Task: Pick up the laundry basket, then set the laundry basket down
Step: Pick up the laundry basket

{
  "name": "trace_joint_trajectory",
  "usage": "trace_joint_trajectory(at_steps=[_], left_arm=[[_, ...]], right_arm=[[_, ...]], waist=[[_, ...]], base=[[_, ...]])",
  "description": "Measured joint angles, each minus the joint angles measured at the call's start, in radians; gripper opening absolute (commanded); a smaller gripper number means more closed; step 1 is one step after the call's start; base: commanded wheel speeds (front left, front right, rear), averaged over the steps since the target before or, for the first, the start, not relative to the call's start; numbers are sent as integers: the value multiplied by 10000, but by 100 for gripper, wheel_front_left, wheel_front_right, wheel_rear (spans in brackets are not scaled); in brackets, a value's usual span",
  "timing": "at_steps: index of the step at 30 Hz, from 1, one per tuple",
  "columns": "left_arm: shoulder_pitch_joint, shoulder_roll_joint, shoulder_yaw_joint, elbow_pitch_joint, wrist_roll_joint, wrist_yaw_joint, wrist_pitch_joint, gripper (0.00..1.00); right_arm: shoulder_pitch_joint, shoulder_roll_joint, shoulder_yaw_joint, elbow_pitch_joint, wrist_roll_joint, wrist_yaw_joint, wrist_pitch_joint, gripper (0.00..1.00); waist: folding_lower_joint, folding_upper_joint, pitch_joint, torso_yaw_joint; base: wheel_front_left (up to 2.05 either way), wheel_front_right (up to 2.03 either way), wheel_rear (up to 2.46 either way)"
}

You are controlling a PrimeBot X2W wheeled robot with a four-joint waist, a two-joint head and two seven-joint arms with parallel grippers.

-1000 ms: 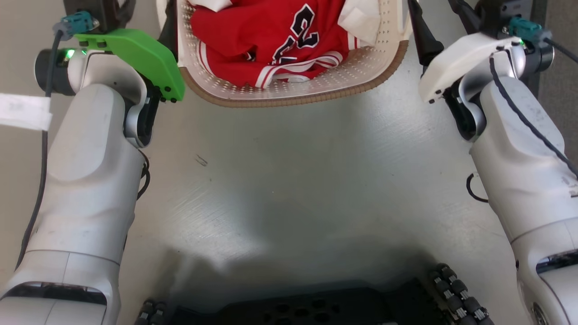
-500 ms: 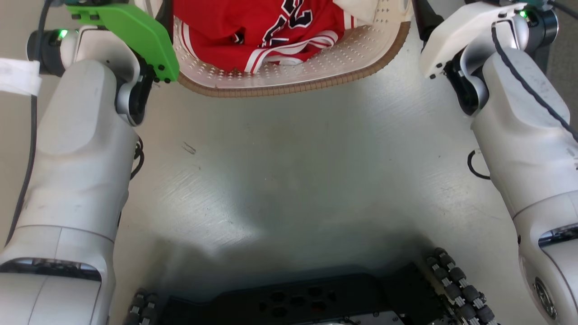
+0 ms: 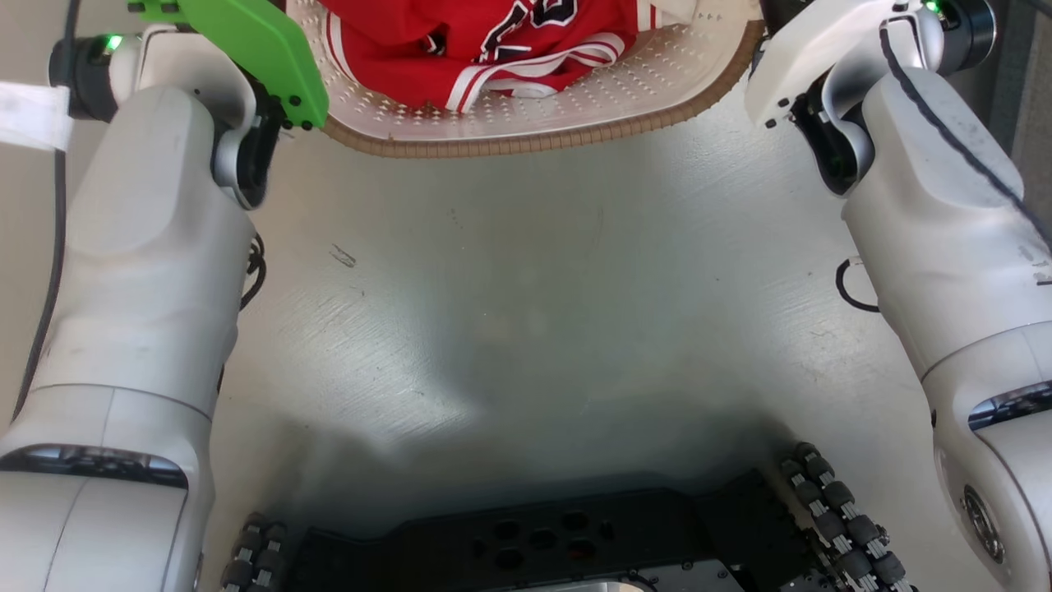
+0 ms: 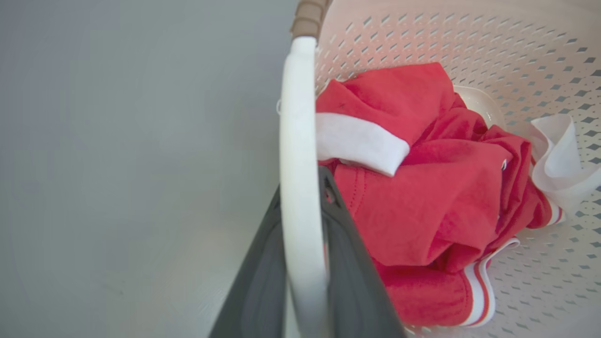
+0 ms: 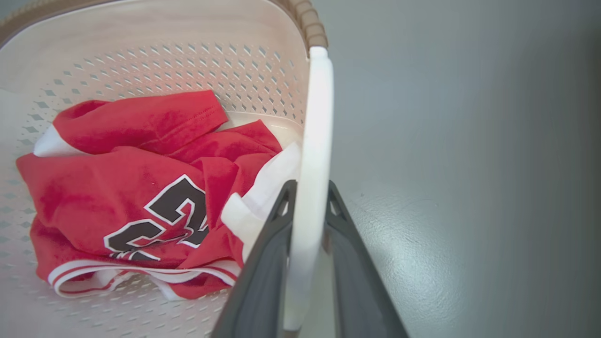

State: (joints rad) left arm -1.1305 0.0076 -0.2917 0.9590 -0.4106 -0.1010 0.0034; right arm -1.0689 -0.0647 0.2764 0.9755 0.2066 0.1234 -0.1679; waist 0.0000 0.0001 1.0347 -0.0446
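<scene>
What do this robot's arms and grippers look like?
Left arm and right arm are bulky, glossy white shells with thin black cables. A bright green plastic plate tops the left wrist, a white plastic plate the right. Left gripper and right gripper have long, dark grey tapering fingers.

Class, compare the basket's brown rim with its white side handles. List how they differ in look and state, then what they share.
Colour: the rim is brown, the handles white. Surface: the rim is ribbed, the handles smooth. State: the left gripper and right gripper each clamp a handle; the rim is ungripped. Shared: both curve along the top of the laundry basket.
</scene>
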Motion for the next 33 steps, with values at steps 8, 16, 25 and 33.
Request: trace_joint_trajectory(at_steps=[8, 16, 25, 33], left_arm=[[-177, -27, -27, 420, -48, -44, -316, 0], [-172, -115, -117, 1095, -77, -128, -408, 0], [-153, -205, -180, 1779, -242, -148, -420, 0], [99, -290, -171, 2401, -616, -240, 59, 0]], right_arm=[[-214, 21, 23, 437, 90, 38, -221, 0], [-235, 132, 125, 1058, 165, 86, -267, 0], [-149, 247, 174, 1651, 314, 113, -343, 0], [172, 399, 232, 2249, 483, 176, -297, 0]], waist=[[0, -1, -5, 1], [1, 0, -360, -12], [1, -1, -976, -26], [1, 0, -1726, -26]], base=[[0, 0, 0], [0, 0, 0], [0, 0, 0], [0, 0, 0]])
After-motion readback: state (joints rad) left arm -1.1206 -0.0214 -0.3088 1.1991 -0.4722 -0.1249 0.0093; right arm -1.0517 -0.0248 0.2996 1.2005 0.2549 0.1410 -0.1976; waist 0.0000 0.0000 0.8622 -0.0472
